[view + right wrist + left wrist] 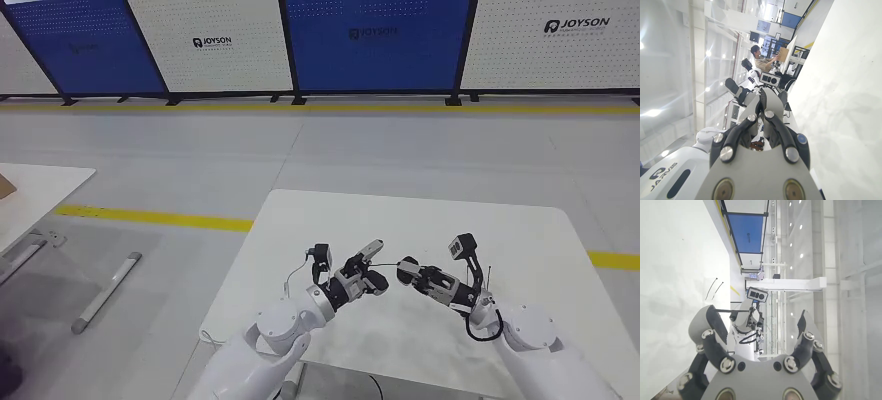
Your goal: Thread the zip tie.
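Note:
A thin black zip tie (728, 310) runs level above the white table (500, 230) between my two grippers. My right gripper (762, 96) is shut on one end of it, seen in the left wrist view as the far right gripper (751, 313). My left gripper (757, 311) is open, and the tie's free end touches the pad of one of its fingers (714, 317); the other finger stands well apart. From above, the left gripper (374, 264) and right gripper (410, 272) face each other closely near the table's front middle, with the zip tie (388, 264) between them.
Two spare zip ties (714, 289) lie side by side on the table beyond the right arm, seen from above as spare ties (487, 278). A neighbouring table (30, 190) stands at the left across the floor.

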Motion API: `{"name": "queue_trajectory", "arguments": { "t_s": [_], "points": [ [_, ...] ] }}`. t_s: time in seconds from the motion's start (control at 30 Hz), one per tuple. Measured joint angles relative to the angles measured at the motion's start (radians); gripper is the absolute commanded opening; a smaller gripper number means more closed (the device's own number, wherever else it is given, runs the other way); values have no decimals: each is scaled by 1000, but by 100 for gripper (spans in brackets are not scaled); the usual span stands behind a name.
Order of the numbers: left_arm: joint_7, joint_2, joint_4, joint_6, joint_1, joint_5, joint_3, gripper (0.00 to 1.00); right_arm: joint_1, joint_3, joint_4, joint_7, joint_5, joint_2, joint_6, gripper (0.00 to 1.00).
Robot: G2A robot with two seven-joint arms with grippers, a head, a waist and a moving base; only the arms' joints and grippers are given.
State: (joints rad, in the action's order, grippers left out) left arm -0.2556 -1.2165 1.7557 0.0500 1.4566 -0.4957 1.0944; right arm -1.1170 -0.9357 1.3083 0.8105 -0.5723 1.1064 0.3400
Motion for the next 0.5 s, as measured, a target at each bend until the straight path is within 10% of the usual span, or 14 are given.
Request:
{"name": "queue_trajectory", "arguments": {
  "t_s": [0.4,0.5],
  "points": [
    [52,-16,-55,-2,-64,-2,-45,100,0,0,0,0,0,0,0,0],
    [54,-18,-64,-18,-69,-4,-51,49,0,0,0,0,0,0,0,0]
  ]
}}
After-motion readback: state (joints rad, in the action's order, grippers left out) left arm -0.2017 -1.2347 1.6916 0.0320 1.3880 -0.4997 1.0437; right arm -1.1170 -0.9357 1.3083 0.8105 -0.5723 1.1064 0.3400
